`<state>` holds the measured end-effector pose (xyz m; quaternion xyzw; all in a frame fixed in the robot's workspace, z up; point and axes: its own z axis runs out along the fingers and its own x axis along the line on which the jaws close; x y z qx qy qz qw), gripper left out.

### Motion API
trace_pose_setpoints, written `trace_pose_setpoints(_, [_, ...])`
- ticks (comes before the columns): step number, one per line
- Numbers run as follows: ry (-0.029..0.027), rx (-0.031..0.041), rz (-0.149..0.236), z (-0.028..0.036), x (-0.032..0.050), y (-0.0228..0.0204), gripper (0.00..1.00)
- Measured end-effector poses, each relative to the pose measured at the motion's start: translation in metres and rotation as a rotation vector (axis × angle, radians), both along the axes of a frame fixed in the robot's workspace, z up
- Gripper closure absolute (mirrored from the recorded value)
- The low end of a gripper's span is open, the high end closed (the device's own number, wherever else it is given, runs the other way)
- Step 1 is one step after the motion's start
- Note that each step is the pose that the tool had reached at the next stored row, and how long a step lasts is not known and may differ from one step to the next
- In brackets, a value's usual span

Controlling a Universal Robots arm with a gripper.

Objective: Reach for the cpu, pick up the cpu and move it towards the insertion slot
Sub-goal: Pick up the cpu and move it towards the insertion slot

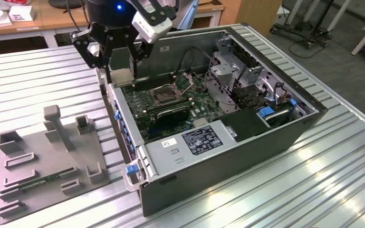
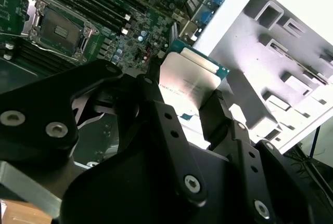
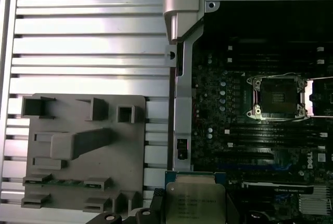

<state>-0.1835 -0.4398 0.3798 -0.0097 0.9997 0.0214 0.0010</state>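
The cpu point(image 2: 188, 81), a flat square chip with a silvery top and a green rim, hangs between my gripper's black fingers point(image 2: 156, 104). My gripper point(image 1: 123, 76) is shut on it in the air, over the left wall of the open computer case. The cpu point(image 3: 195, 199) also shows in the first wrist view, above the board's edge. The cpu point(image 1: 122, 76) appears pale in the exterior view. The insertion slot point(image 1: 165, 95), a dark square socket in a shiny metal frame, lies on the green motherboard a short way from the chip. The insertion slot point(image 3: 276, 97) point(image 2: 57, 28) shows in both wrist views, with its lid swung open.
The open computer case point(image 1: 246, 156) lies on a ribbed metal table point(image 1: 30, 80). A grey plastic holder point(image 1: 46, 159) with recesses and a green memory stick point(image 1: 40, 180) sits at the exterior view's left. Cables and drive cages crowd the case's far side.
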Motion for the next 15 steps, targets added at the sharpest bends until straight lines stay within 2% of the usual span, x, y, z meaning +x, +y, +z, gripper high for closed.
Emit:
trace_pose_setpoints(8, [-0.0001, 0.0001, 0.0, 0.0, 0.0071, 0.0, 0.46])
trace_pose_setpoints(15, [0.0, 0.0001, 0.0, 0.0, 0.01, 0.0, 0.46])
